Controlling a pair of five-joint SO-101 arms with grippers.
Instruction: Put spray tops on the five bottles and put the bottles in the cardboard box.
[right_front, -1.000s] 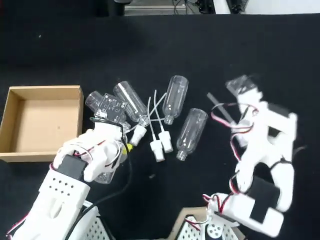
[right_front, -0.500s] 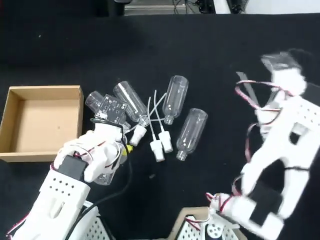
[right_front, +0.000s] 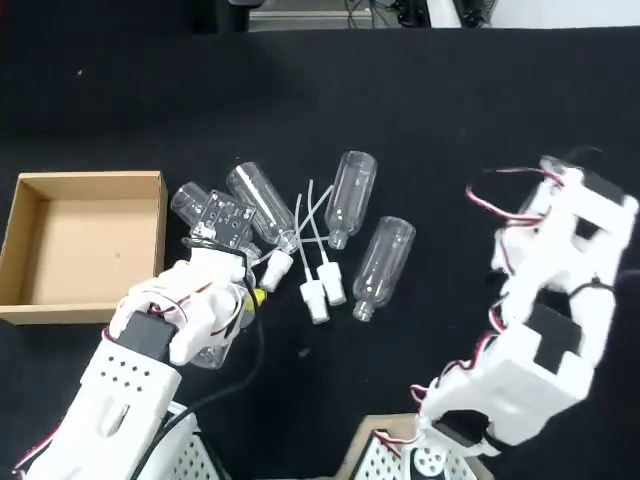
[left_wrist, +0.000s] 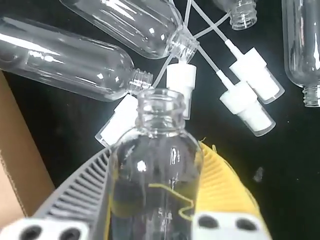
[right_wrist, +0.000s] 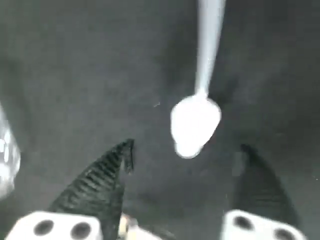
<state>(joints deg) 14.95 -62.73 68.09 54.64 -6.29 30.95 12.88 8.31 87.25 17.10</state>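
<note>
My left gripper (left_wrist: 156, 150) is shut on a clear, topless bottle (left_wrist: 155, 175), neck pointing away from the wrist. The left arm (right_front: 190, 300) sits just right of the cardboard box (right_front: 90, 180), which has nothing in it. Several more clear bottles (right_front: 350, 195) lie without tops in the middle of the black cloth, with four white spray tops (right_front: 322, 290) and their thin tubes between them. My right gripper (right_wrist: 182, 165) is open above the cloth, and one white spray top (right_wrist: 195, 125) with its tube lies just beyond its fingers. The right arm (right_front: 560, 240) is folded up at the far right.
The black cloth (right_front: 450, 100) covers the whole table. The arms' white bases (right_front: 400, 455) stand at the near edge. Open cloth lies behind the bottles and between the bottle group and the right arm.
The right arm swung from right of the bottles out towards the far right, then folded back on itself. The left arm and its bottle have kept still.
</note>
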